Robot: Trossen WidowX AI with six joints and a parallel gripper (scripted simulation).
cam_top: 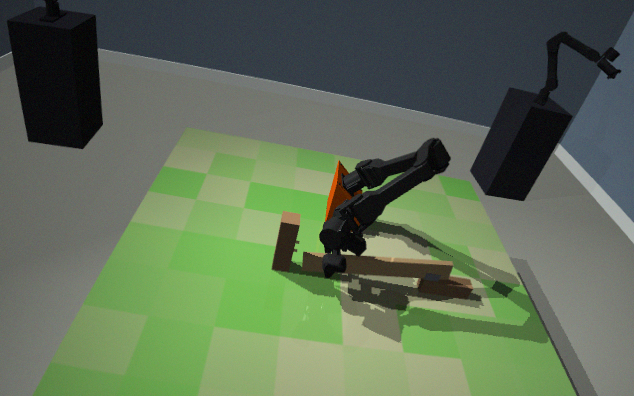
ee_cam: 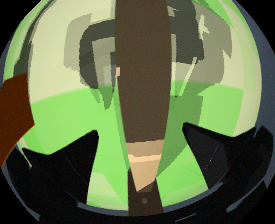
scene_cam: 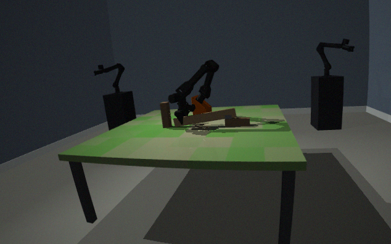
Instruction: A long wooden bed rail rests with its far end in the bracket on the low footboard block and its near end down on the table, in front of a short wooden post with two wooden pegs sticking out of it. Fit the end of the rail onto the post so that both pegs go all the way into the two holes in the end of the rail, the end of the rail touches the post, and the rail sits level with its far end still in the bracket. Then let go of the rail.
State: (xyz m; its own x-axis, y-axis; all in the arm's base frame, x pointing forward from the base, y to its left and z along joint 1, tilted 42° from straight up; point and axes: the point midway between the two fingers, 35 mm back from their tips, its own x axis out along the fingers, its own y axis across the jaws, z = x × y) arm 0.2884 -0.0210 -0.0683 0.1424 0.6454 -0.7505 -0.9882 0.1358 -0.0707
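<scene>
The wooden rail [cam_top: 390, 266] [scene_cam: 209, 117] [ee_cam: 143, 75] slopes, its near end down at the table and its far end raised at the bracket [cam_top: 432, 277] [scene_cam: 229, 116] on the low footboard block [cam_top: 447, 288] [scene_cam: 238, 122]. The post [cam_top: 286, 245] [scene_cam: 165, 115] [ee_cam: 135, 208] stands upright, with a small gap between it and the rail's near end. Its two pegs [cam_top: 296, 246] stick out toward the rail, above its low end. My gripper [cam_top: 330, 265] [scene_cam: 181, 120] [ee_cam: 141, 131] is open and points down around the rail close to its near end. The wrist view shows gaps on both sides of the rail. One finger is partly hidden in the top view.
The orange arm base [cam_top: 336, 200] [scene_cam: 200, 106] [ee_cam: 10, 115] stands behind the rail. Two black pedestals [cam_top: 57, 80] [cam_top: 520, 145] with other arms stand on the floor beyond the table. The table's front edge [scene_cam: 182, 164] is well in front of the rail.
</scene>
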